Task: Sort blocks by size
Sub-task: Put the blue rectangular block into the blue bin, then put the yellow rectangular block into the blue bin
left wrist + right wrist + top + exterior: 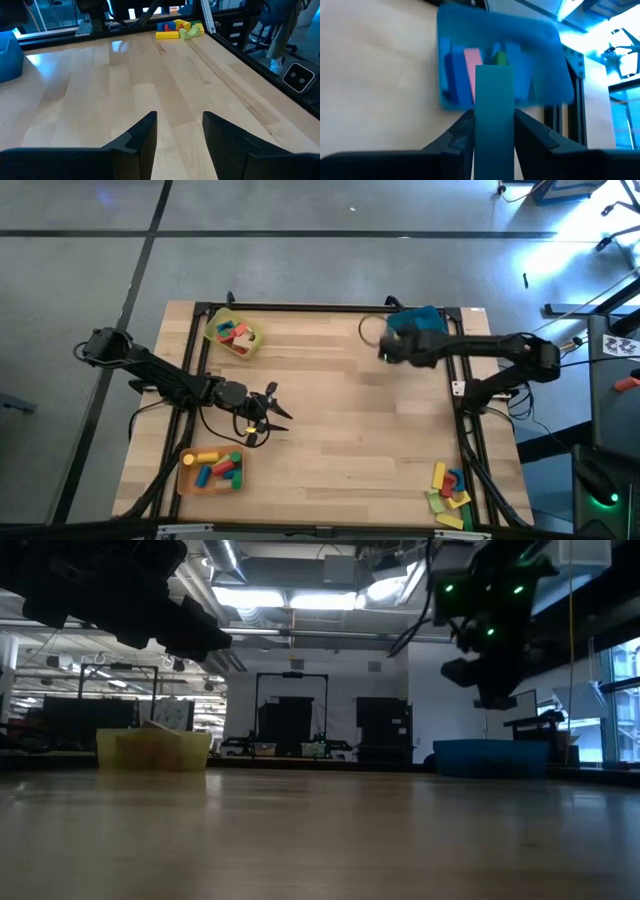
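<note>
Over the far right of the table, the right gripper (492,132) clasps a long teal-blue block (493,120) upright above the blue tray (547,37), apparently to drop it among similar-sized blocks, while the left gripper (179,137) waits unclenched and empty near the orange tray (187,477).

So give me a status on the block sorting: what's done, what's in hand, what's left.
Done: blocks already sit in the yellow tray, the orange tray and the blue tray.
In hand: the right gripper holds a teal-blue block above the blue tray. The left gripper is open and empty over the table.
Left: a pile of blocks at the table's near right corner.
</note>
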